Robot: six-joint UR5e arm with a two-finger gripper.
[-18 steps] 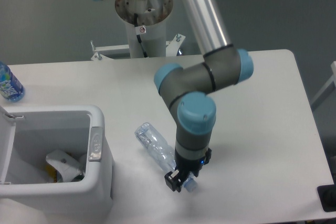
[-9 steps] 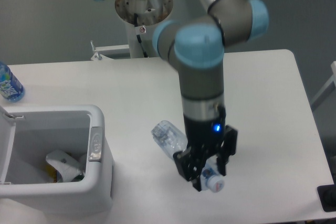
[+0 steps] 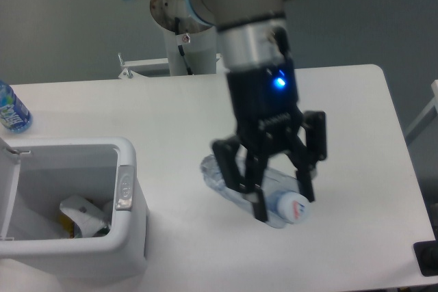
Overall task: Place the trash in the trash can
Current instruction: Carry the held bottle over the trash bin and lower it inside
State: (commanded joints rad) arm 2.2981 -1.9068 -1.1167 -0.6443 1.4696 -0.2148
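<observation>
We see a white table [image 3: 356, 135] from above. The gripper [image 3: 282, 208] hangs over its middle, its two black fingers [image 3: 259, 204] closed around a crushed clear plastic bottle [image 3: 256, 193] near the capped end. The bottle hangs slanted, its cap [image 3: 293, 208] pointing away from the trash can [image 3: 82, 203], its base nearer to it. The bottle is well clear of the table. The trash can, a boxy white bin with a grey latch [image 3: 124, 182] on its rim, stands well apart from the bottle at the table's front corner. Its lid [image 3: 7, 193] is swung open. Inside lies a crumpled white paper napkin [image 3: 82, 215]. Behind the trash can, at the table's edge, stands a blue-labelled water bottle [image 3: 12, 109].
</observation>
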